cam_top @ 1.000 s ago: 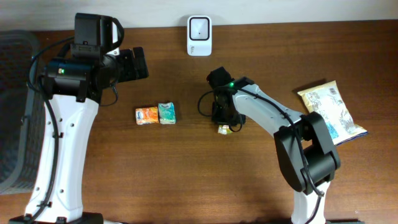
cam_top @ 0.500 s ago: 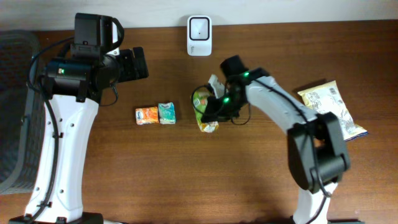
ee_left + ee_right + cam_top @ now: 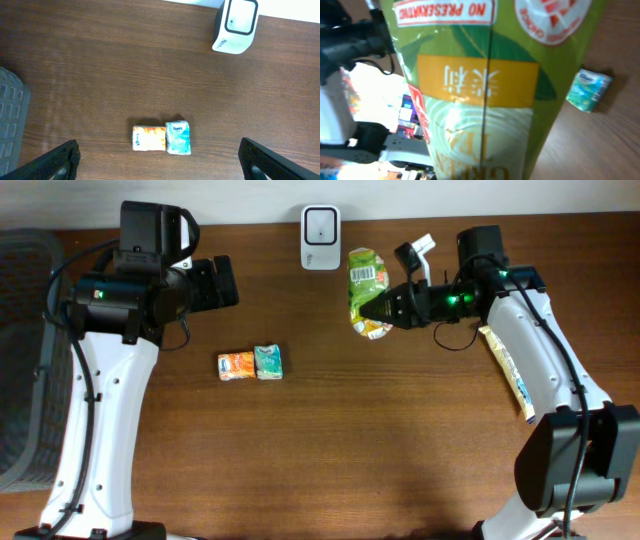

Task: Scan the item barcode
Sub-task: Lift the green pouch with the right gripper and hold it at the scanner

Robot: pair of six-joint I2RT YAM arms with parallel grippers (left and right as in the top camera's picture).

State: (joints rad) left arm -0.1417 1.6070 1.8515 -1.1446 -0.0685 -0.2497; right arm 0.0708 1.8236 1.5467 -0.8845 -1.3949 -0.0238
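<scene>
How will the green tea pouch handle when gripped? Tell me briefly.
Probably floppy: the green tea pouch is thin creased film. Likely light: the right gripper holds it aloft by one end. Its glossy surface may slip in the jaws.

R wrist cam: green tea pouch (image 3: 485, 90) fills frame, cut off top & bottom. Overhead: its barcode (image 3: 369, 274) too small to read, snack bag (image 3: 512, 380) mostly under R arm (image 3: 545, 360), basket (image 3: 20, 380) cropped at left.
</scene>
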